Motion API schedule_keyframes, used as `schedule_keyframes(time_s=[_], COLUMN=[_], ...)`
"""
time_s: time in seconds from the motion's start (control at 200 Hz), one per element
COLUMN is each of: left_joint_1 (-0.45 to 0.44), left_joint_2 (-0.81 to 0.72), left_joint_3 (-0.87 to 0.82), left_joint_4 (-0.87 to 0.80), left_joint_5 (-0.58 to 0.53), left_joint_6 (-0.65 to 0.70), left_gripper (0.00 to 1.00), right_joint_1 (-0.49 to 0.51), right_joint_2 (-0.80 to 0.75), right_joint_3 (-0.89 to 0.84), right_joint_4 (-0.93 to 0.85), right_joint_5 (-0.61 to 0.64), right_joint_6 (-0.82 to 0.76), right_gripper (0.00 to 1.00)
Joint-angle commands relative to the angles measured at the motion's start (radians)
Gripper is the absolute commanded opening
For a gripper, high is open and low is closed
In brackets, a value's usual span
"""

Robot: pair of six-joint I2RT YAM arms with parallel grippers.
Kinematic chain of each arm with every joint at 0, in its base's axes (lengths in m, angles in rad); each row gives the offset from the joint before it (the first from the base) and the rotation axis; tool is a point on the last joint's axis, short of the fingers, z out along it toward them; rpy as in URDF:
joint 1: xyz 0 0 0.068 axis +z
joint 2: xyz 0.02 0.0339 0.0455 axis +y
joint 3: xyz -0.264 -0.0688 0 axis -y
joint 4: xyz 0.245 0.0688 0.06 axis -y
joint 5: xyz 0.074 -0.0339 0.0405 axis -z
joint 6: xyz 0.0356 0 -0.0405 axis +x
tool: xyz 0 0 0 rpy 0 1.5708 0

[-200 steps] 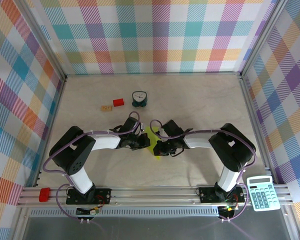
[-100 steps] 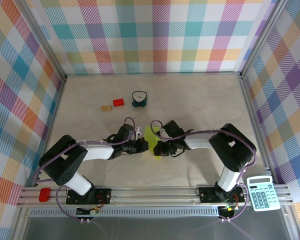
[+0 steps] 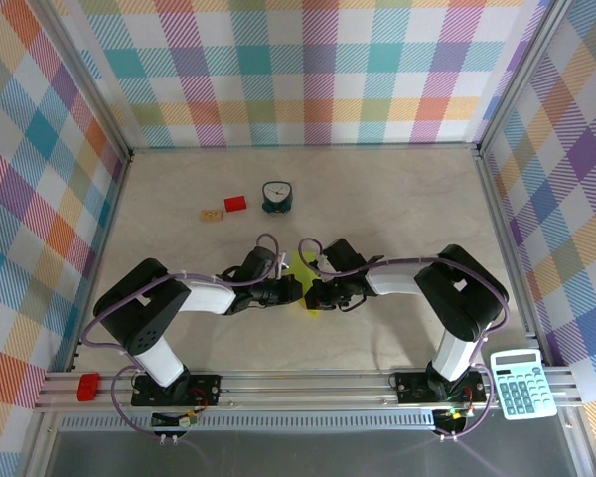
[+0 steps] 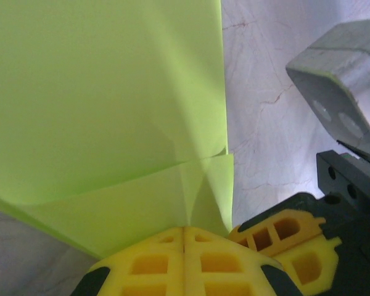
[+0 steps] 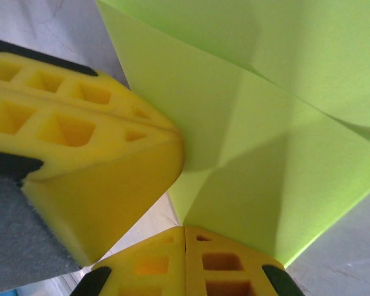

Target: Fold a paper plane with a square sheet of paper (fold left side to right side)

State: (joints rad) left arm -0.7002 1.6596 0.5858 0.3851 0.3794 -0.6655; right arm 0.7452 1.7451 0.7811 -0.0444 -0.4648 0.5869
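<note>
A: On the desk [image 3: 397, 209], where are we finding the square sheet of paper [image 3: 300, 268]?
B: We are finding it creased at the middle, between left jaws and right jaws; both are sitting clenched, tips touching it.

Top view: the lighting is bright, even and diffuse, coming from above. The tabletop [image 3: 397, 199] carries only faint, soft-edged shadows under the arms [image 3: 209, 293]. The wide lens makes the corner posts [image 3: 84, 79] lean outward.

Wrist views: the sheet of paper [image 4: 105, 92] is strongly lit and saturated. In the right wrist view a grey shadow lies below its crease. The yellow fingers [image 4: 148, 265] at the lower edge are soft and out of focus.
</note>
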Motion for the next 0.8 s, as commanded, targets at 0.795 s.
schedule_keyframes(time_s=[0.795], left_joint_1=[0.098], left_joint_2=[0.068], left_joint_3=[0.089], left_joint_4=[-0.215], left_joint_5=[-0.129], left_joint_6=[0.108], left_gripper=[0.00], right_joint_1=[0.000], right_joint_2=[0.054], right_joint_3=[-0.035], right_joint_4=[-0.227], right_joint_5=[0.157], right_joint_6=[-0.038], right_gripper=[0.00])
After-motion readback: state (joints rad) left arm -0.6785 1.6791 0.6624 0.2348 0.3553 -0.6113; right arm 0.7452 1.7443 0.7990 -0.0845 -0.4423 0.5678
